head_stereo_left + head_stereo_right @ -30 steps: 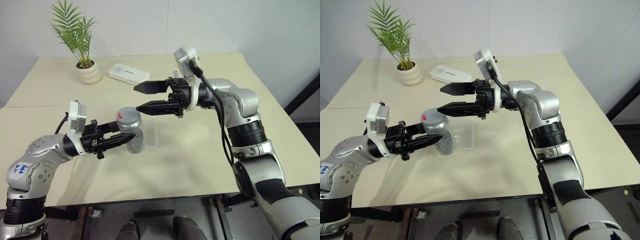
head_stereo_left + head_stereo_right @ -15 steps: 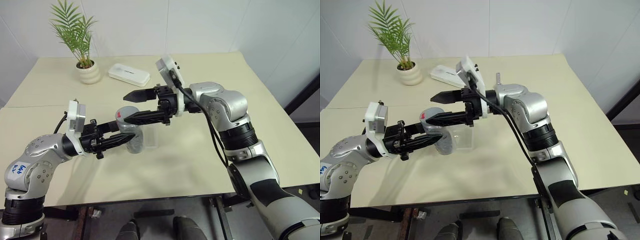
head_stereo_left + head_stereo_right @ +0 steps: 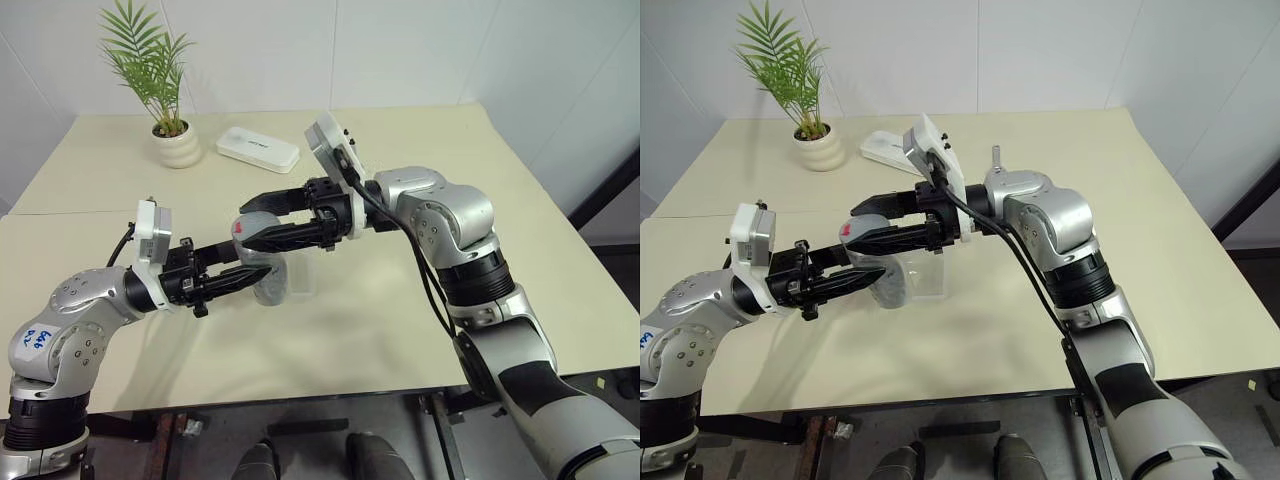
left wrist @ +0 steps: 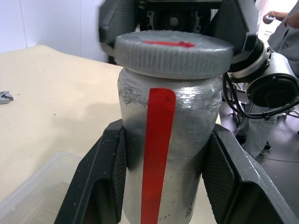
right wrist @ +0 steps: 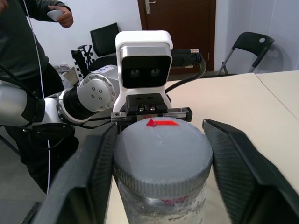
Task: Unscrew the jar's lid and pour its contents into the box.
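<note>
The left end effector (image 3: 245,279) pinches the jar (image 3: 266,272) upright above the table (image 3: 400,150), beside the clear box (image 3: 305,278). The right end effector (image 3: 250,224) reaches in level, its fingers closing around the lid (image 5: 161,151), which sits on the jar.

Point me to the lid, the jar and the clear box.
lid (image 5: 161,151): right wrist view, middle of its grey top.
jar (image 4: 159,154): left wrist view, red stripe on its side.
box (image 3: 925,272): right eye view, its clear wall beside the jar.
</note>
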Motion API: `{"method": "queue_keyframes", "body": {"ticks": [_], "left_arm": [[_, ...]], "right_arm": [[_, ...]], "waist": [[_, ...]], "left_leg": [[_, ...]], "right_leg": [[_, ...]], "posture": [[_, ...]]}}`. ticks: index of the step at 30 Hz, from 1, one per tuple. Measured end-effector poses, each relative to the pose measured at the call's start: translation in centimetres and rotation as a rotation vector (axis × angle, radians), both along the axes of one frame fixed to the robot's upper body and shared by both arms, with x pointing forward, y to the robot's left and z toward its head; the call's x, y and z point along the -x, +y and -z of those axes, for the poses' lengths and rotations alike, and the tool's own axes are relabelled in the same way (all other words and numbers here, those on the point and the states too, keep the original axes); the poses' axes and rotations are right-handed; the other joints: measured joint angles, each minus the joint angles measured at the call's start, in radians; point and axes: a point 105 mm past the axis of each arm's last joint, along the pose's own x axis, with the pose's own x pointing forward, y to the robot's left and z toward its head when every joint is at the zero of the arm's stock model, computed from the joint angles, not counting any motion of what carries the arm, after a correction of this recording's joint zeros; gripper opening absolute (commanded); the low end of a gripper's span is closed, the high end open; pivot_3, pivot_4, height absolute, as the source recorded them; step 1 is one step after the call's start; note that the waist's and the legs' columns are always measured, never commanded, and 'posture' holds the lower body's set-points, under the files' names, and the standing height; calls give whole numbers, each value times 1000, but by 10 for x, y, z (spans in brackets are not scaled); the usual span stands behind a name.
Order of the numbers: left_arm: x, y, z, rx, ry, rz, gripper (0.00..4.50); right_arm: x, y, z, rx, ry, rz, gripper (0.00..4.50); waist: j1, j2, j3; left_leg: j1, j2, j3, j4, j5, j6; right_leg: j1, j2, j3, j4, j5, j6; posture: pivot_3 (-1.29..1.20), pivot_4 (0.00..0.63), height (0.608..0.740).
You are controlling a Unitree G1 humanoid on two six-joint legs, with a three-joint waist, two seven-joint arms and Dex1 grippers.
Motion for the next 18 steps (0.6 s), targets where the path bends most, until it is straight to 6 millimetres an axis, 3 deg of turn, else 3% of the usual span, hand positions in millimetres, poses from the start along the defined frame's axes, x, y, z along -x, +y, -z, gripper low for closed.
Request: {"method": "queue_keyframes", "body": {"ticks": [4,6,9,11,13,16,18], "left_arm": [[1,2,-5,12,-19,-3,1866],[2,2,-5,11,-20,-1,1866],[3,3,-1,11,-5,-5,1866],[3,4,1,7,4,-8,1866],[4,5,2,5,7,-14,1866],[4,9,2,-1,9,-28,1866],[4,12,0,-7,3,-41,1866]], "right_arm": [[1,2,-6,-53,93,1,2534],[2,-5,-27,-183,201,-23,2534],[2,-29,-70,-368,228,-25,2534],[-5,-41,-72,-398,197,54,2534],[-23,-57,-46,-354,147,200,2534],[-62,-97,24,-220,103,504,2534],[-79,-120,68,-129,97,640,2534]], "waist": [[-1,0,0],[1,0,0],[3,0,0],[3,-1,0],[5,-2,-2],[7,-2,-1],[5,-2,-1]], "left_leg": [[0,0,0,0,0,0],[0,0,0,0,0,0],[0,0,0,0,0,0],[0,0,0,0,0,0],[0,0,0,0,-1,1],[-1,0,2,0,-1,1],[-2,0,4,0,-2,3]], "right_leg": [[0,0,0,0,0,0],[0,0,0,0,0,0],[0,0,0,-1,0,0],[1,0,0,-2,0,0],[2,0,0,-4,0,0],[3,-1,1,-9,1,2],[1,-1,4,-9,2,3]], "posture": [[0,150,740],[0,150,740],[0,150,740],[0,150,740],[0,150,740],[0,150,740],[0,150,740]]}}
